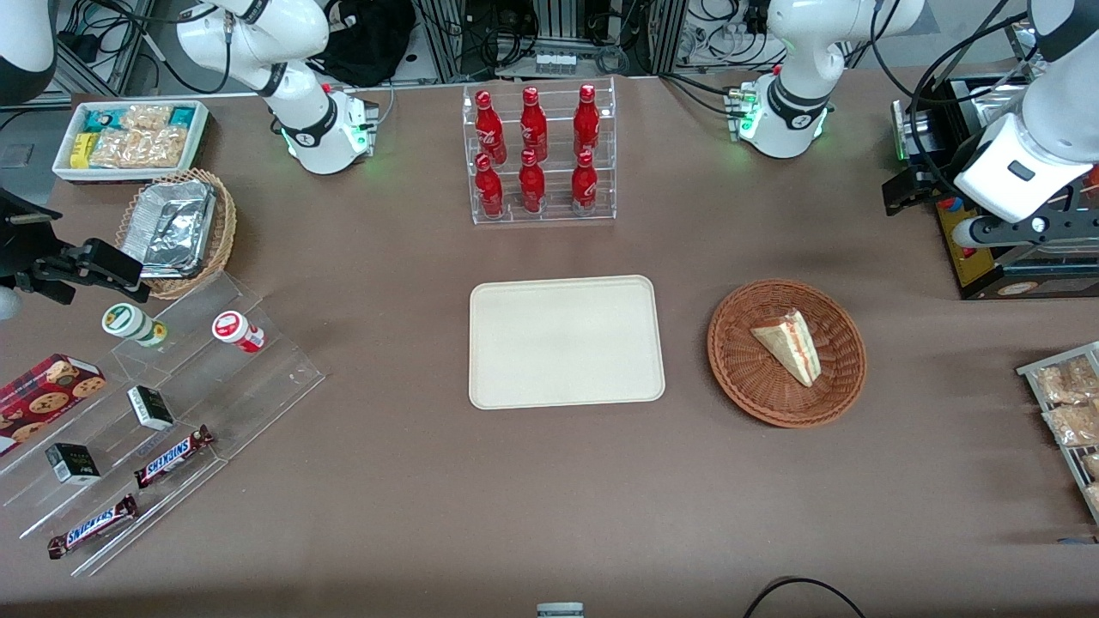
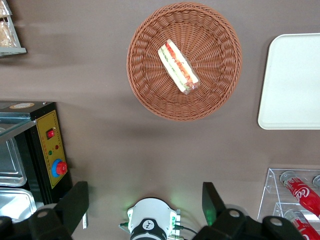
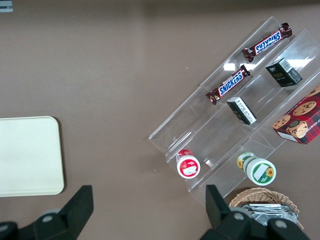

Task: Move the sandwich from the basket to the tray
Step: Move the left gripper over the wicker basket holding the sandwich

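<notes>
The sandwich, a clear-wrapped white wedge with red-orange and green filling, lies in the round reddish-brown wicker basket. The cream-white tray lies beside the basket, toward the parked arm's end, with nothing on it. My left gripper hangs high above the table, farther from the front camera than the basket and toward the working arm's end. In the left wrist view the gripper is open and empty, apart from the sandwich, the basket and the tray.
A clear rack of red bottles stands farther from the front camera than the tray. A black machine with a yellow panel stands below my gripper. A wire rack of snack bags lies at the working arm's end. The arm's base is close by.
</notes>
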You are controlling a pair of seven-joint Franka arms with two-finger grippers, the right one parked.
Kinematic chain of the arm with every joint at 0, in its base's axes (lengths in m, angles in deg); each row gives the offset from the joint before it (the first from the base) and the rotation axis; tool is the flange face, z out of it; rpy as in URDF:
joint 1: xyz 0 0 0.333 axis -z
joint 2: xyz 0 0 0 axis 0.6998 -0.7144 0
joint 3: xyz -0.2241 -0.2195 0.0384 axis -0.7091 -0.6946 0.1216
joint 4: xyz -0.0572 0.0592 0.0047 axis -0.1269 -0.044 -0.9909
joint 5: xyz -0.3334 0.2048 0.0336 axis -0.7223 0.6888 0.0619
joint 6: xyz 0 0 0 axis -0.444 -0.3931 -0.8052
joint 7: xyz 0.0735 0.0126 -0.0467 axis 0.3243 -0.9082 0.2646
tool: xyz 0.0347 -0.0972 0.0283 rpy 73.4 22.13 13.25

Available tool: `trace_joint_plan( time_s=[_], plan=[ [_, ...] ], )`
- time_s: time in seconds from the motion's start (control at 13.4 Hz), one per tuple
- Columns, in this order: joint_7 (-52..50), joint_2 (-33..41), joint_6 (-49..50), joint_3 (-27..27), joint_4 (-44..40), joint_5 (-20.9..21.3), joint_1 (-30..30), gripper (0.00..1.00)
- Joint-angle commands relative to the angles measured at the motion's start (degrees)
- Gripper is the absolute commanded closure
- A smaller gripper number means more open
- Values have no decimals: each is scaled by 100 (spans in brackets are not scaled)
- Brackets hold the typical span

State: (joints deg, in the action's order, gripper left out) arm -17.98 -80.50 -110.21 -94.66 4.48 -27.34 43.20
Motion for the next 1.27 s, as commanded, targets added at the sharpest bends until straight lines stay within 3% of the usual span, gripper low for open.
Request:
trace_joint_plan(
  time_s=[0.0,0.3,0.52,0.97,1.2],
  plan=[
    [30,30,99,-31,-97,26,-29,0],
    [29,-40,-347,-49,367,-1,24,0],
    [21,-40,-1067,-75,1157,8,33,0],
    [-41,-49,-3394,-75,2826,8,24,0],
    [-961,-154,-4556,-75,3513,17,33,0]
  ],
)
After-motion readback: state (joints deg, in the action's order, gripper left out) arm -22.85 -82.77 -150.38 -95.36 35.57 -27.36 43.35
